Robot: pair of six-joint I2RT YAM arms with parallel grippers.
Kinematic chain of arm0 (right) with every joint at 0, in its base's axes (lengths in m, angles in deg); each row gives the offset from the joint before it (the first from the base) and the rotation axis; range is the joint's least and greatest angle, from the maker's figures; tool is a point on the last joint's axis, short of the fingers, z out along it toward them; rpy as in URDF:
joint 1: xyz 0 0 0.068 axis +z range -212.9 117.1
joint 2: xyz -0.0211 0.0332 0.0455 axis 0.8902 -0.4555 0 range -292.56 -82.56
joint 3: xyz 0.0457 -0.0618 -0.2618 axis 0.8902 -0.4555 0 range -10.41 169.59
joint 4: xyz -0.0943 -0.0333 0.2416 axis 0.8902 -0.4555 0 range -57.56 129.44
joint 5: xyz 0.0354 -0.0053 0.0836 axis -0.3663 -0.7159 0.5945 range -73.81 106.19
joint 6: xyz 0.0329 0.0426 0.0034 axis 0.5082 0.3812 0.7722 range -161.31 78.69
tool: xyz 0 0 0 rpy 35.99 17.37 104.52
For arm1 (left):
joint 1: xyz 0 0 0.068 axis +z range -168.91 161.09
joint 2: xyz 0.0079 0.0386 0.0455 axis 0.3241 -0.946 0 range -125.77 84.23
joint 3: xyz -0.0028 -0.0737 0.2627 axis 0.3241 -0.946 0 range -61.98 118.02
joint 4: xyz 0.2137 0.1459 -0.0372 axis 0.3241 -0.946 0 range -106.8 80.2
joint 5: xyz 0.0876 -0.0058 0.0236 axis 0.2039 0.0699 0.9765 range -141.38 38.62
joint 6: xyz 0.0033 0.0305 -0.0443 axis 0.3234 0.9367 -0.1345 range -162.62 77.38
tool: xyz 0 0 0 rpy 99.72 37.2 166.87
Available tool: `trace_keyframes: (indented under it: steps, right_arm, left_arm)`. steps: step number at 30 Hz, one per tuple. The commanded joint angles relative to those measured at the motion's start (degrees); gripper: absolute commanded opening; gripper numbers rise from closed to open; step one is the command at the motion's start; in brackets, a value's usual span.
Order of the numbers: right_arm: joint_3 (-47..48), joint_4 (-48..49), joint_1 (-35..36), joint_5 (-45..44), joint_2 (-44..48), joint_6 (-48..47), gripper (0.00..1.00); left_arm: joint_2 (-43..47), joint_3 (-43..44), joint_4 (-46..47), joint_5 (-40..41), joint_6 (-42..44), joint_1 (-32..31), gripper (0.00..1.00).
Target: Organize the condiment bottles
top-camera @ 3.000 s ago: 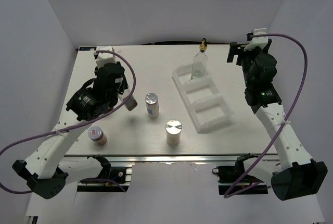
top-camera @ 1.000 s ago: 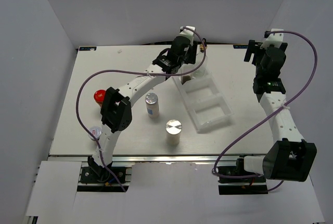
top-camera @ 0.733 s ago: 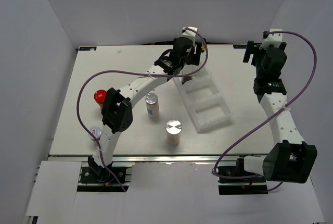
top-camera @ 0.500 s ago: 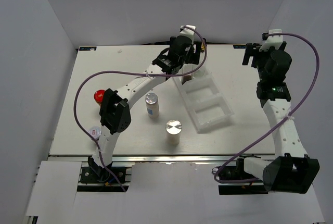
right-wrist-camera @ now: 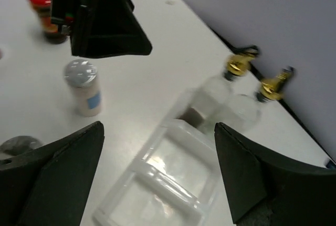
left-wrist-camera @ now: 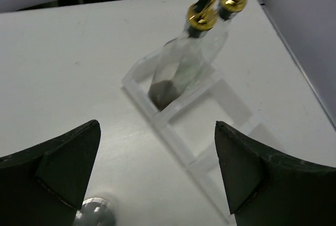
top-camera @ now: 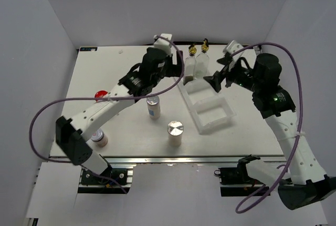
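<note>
Here, the left claw [left-wrist-camera: 156,152] and right claw [right-wrist-camera: 157,152] reach toward the tray [top-camera: 202,126], both spread wide

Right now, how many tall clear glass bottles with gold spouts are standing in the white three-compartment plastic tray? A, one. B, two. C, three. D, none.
B: two tall clear glass bottles stand side by side in the far compartment of the white plastic tray.
</note>
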Motion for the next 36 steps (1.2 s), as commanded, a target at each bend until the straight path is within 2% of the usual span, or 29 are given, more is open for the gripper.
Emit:
trace_keyframes:
  steps: [1, 3, 4, 5, 7, 9, 12, 14, 18, 26, 30, 36]
  right_arm:
    - [3.4, -7.1, 7.1, 2.6, -1.7, -3.9, 0.89]
    - [4.8, -7.8, 14.4, -1.8, -4.9, -2.8, 0.89]
    - [5.2, -8.1, 17.0, -9.1, -6.4, -1.7, 0.89]
    - [6.1, -8.1, 21.8, -12.7, -7.7, -0.5, 0.89]
    - [6.6, -7.0, 25.2, -18.5, -12.1, 4.8, 0.89]
    - [6.6, -6.8, 28.4, -19.7, -15.7, 11.3, 0.89]
    - [4.3, -7.7, 34.8, -29.8, -18.7, 17.4, 0.89]
    - [3.4, -9.7, 39.1, -36.0, -20.4, 19.7, 0.89]
    - [0.7, -12.0, 43.2, -38.3, -21.8, 24.0, 0.89]
    - [2.3, -24.8, 48.1, -44.7, -28.2, 30.0, 0.89]
    - [0.2, -25.7, 49.0, -41.4, -28.0, 30.2, 0.89]
    - [-0.5, -27.7, 49.2, -42.3, -26.6, 32.0, 0.89]
  left_arm:
    - [11.9, -10.3, 1.2, 9.3, -3.9, -0.2, 0.98]
    - [16.9, -18.9, 1.7, 15.2, -5.4, -0.1, 0.98]
    - [21.3, -21.4, 1.9, 20.5, -7.0, -0.1, 0.98]
    - [23.3, -26.0, 1.9, 23.3, -8.2, -0.1, 0.98]
    - [27.6, -29.7, 2.1, 26.6, -10.6, 0.4, 0.98]
    - [29.4, -33.1, 1.8, 27.8, -11.7, 1.8, 0.98]
    - [30.1, -35.7, 1.1, 26.3, -12.9, 5.2, 0.98]
    - [28.8, -36.6, 1.4, 22.3, -12.9, 7.7, 0.98]
    - [26.7, -38.3, 2.6, 14.5, -13.3, 14.6, 0.98]
    - [27.8, -40.2, 3.0, 14.5, -11.9, 14.9, 0.98]
    - [29.7, -41.2, 3.3, 14.2, -11.7, 14.9, 0.98]
    - [30.1, -41.3, 3.5, 13.1, -11.5, 14.9, 0.98]
